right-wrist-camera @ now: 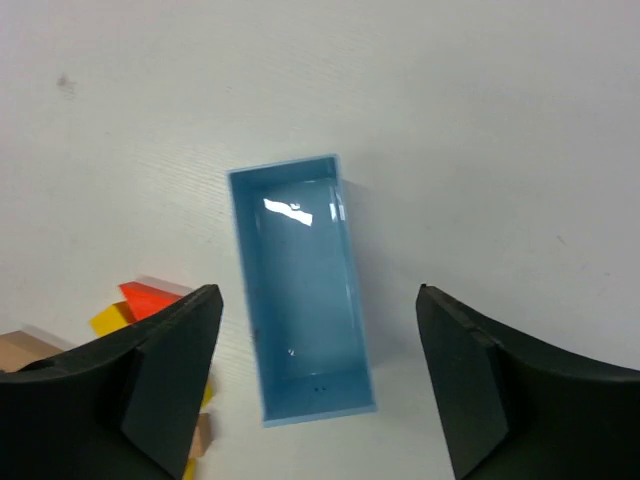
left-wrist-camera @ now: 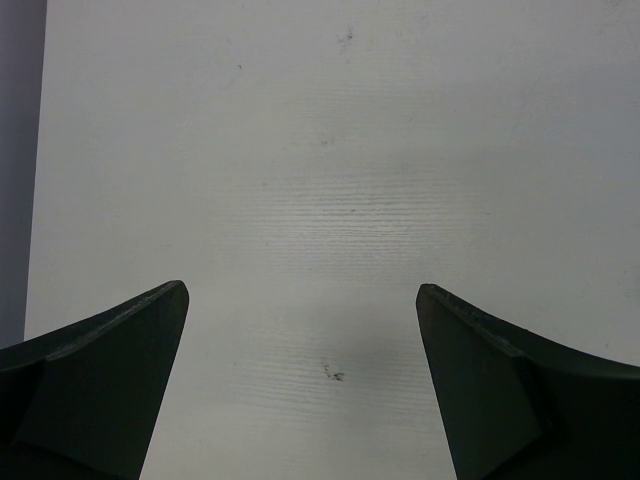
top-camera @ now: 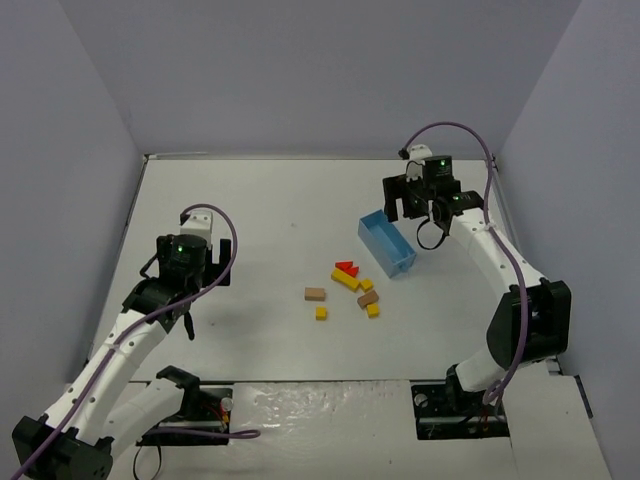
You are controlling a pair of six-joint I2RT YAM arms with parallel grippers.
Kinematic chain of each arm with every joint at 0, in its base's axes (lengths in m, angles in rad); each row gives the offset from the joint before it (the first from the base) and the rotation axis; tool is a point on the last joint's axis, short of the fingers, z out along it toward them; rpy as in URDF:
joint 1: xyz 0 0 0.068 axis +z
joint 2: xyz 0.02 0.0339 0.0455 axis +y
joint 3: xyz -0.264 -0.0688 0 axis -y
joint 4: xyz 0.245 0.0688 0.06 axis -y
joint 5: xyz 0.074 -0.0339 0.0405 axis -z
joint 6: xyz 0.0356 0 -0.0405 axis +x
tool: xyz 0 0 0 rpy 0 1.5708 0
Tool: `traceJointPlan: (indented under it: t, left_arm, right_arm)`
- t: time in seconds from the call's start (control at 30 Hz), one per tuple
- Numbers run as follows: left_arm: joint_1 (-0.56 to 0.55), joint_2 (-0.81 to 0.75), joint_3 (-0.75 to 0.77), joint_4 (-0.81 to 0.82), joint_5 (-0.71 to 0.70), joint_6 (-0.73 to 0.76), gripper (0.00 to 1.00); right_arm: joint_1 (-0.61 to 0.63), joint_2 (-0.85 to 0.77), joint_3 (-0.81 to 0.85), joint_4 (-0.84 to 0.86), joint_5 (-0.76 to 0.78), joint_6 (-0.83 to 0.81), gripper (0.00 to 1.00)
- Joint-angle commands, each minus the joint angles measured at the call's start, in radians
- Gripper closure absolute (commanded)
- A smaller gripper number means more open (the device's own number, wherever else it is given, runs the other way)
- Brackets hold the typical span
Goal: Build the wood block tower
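Fingers of the right gripper (right-wrist-camera: 318, 300) are standing wide apart, holding nothing and hovering over the light-blue box (right-wrist-camera: 300, 340), which is lying empty. The left gripper (left-wrist-camera: 302, 290), well apart from that box, is gaping just as wide over the table (left-wrist-camera: 320, 150). Nothing is looking built yet: the blocks (top-camera: 346, 280) for the wood block tower are lying loose just beside the box, all waiting to be stacked.

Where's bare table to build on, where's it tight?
Free: wide stretch between left tool and the tan block; also far table behind the blocks, left of the blue box. Crowded: blocks bunched by the box's near end, right tool over the box.
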Motion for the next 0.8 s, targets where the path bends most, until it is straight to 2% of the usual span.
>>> traceJointPlan:
  t: [0.0,0.1,0.47,0.57,0.67,0.77]
  left_arm:
    - [-0.002,-0.001,0.057,0.032,-0.004,-0.012,0.03]
    - [-0.002,-0.003,0.057,0.032,-0.006,-0.01,0.03]
    - [-0.002,-0.01,0.059,0.032,-0.007,-0.01,0.03]
    - [-0.002,-0.014,0.057,0.033,-0.007,-0.01,0.03]
    - [-0.002,-0.01,0.059,0.032,-0.005,-0.013,0.03]
    - [-0.002,-0.006,0.062,0.032,0.003,-0.013,0.03]
  right_arm:
    - [0.07,-0.019,-0.049,0.001,0.006,0.008,0.29]
    - [0.112,-0.003,-0.089,0.002,0.038,0.011,0.36]
    - [0.171,0.143,-0.108,0.009,0.112,0.04,0.48]
    - [0.169,0.182,-0.098,0.014,0.145,0.027,0.62]
    - [0.157,0.202,-0.072,0.016,0.193,0.014,0.82]
    - [0.11,0.206,-0.037,0.017,0.24,0.013,0.96]
